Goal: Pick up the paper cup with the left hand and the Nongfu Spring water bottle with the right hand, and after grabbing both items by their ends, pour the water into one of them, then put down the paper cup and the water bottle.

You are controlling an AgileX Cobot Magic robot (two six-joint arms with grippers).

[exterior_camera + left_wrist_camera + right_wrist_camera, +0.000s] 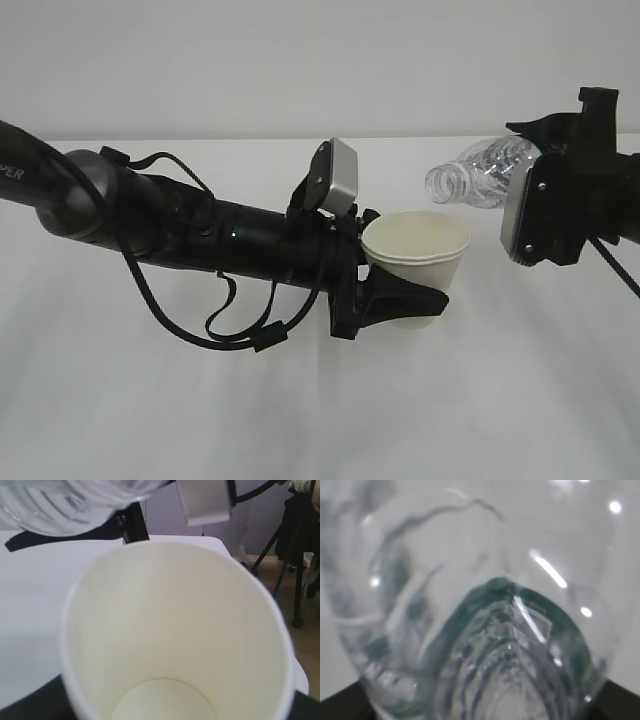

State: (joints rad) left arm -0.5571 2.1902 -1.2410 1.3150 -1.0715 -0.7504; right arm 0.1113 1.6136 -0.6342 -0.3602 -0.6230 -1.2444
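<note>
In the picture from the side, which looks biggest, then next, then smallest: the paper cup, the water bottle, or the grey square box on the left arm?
1. The paper cup.
2. The Nongfu Spring water bottle, but the right hand hides part of it, so its place against the cup is unsure.
3. The grey square module.

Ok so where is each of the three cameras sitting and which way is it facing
Exterior: above table height, facing both arms; left claw holds the paper cup, right claw holds the tilted bottle.
Left wrist: just behind the paper cup, looking into it; claw edges at the corners.
Right wrist: against the bottle; claw at the bottom corners.
Exterior and left wrist views share cup and bottle.
</note>
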